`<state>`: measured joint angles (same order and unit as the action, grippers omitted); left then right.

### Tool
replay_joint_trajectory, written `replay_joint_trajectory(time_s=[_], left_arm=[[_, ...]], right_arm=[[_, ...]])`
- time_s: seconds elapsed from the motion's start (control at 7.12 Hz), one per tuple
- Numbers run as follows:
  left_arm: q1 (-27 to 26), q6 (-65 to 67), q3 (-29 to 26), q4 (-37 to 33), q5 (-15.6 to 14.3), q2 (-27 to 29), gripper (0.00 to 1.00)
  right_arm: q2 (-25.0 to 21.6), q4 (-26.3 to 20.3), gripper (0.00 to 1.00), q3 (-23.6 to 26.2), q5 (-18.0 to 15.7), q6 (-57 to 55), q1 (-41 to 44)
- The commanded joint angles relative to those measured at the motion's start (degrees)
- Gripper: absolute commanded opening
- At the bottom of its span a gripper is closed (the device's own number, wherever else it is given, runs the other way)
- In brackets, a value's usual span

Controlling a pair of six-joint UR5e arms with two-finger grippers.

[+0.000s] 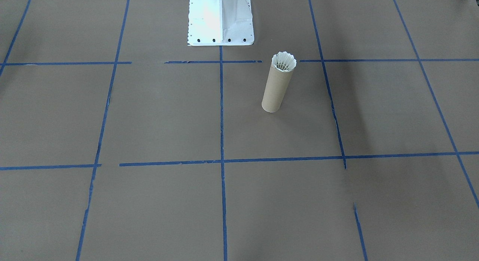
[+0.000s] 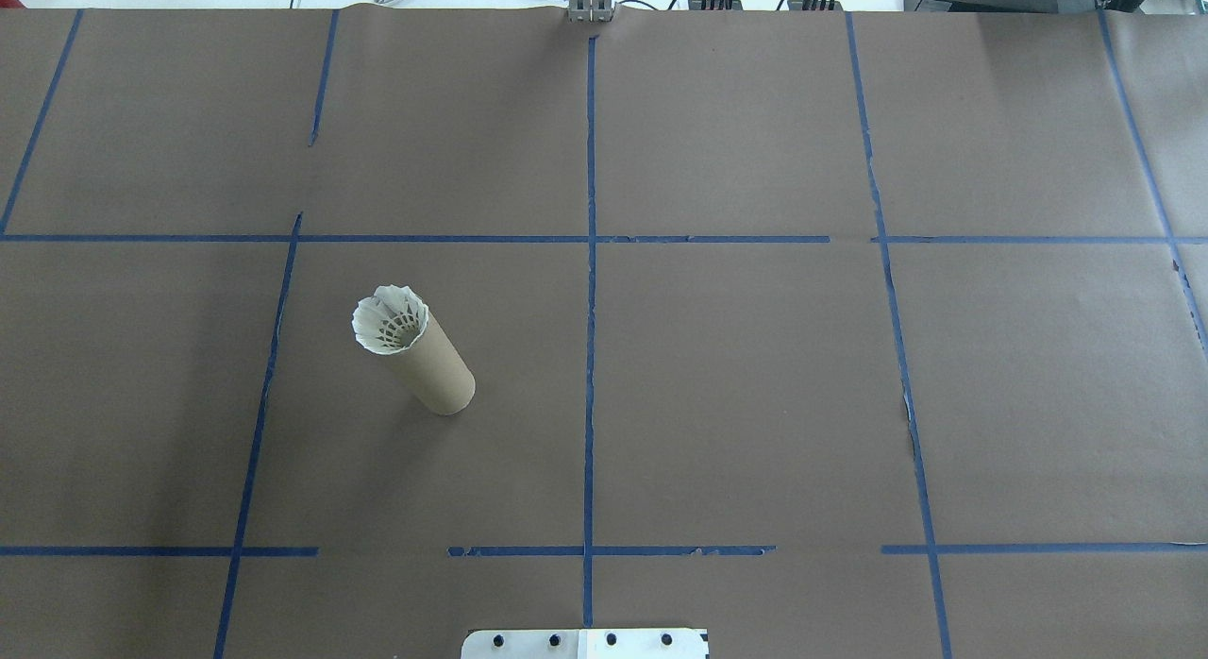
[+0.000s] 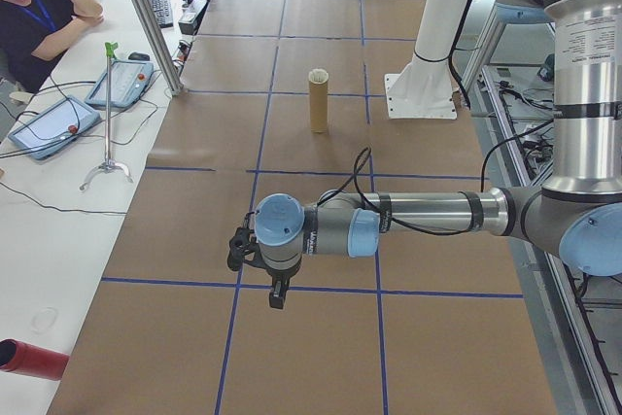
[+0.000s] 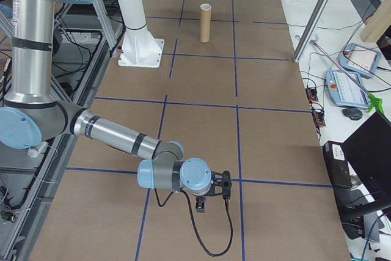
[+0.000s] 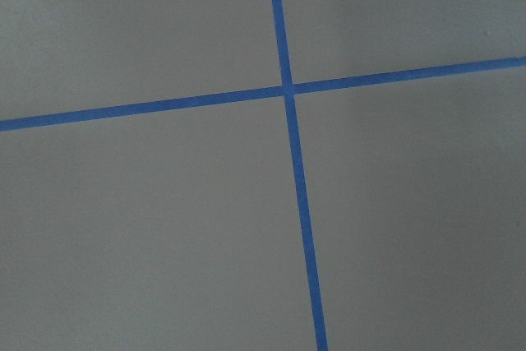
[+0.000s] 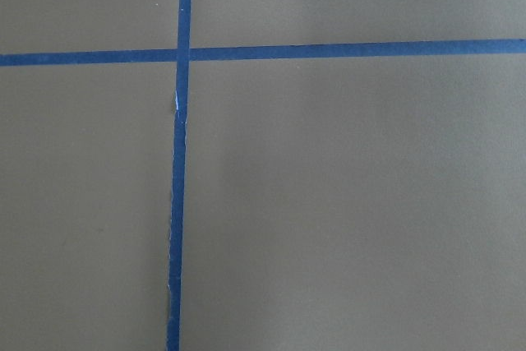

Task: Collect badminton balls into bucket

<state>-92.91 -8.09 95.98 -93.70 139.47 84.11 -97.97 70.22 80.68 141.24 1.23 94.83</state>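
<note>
Both tools' state indiscernible; one shuttlecock [image 2: 389, 323] in one upright bucket [image 2: 429, 365].

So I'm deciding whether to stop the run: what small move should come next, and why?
Probably none beyond keeping both arms parked. The shuttlecock sits feathers-up in the mouth of the upright cardboard tube, no other shuttlecock lies on the table, and both arms hang far from the tube.

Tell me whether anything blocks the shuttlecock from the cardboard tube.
Nothing visible does. The shuttlecock already sits in the mouth of the upright cardboard tube, its feathers showing at the rim. Both arms are far off, near the table's ends.
</note>
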Motion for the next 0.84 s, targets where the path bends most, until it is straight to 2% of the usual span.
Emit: replay_joint_trajectory(time_s=[0.0, 0.7], left_arm=[[-0.1, 0.1, 0.5, 0.4, 0.3, -0.8, 1.00], [-0.3, 0.1, 1.0, 0.6, -0.1, -0.9, 1.00]], right_arm=[[0.0, 0.0, 1.00, 0.0, 0.0, 0.0, 0.0], [0.1, 0.0, 1.00, 0.0, 0.0, 0.0, 0.0]])
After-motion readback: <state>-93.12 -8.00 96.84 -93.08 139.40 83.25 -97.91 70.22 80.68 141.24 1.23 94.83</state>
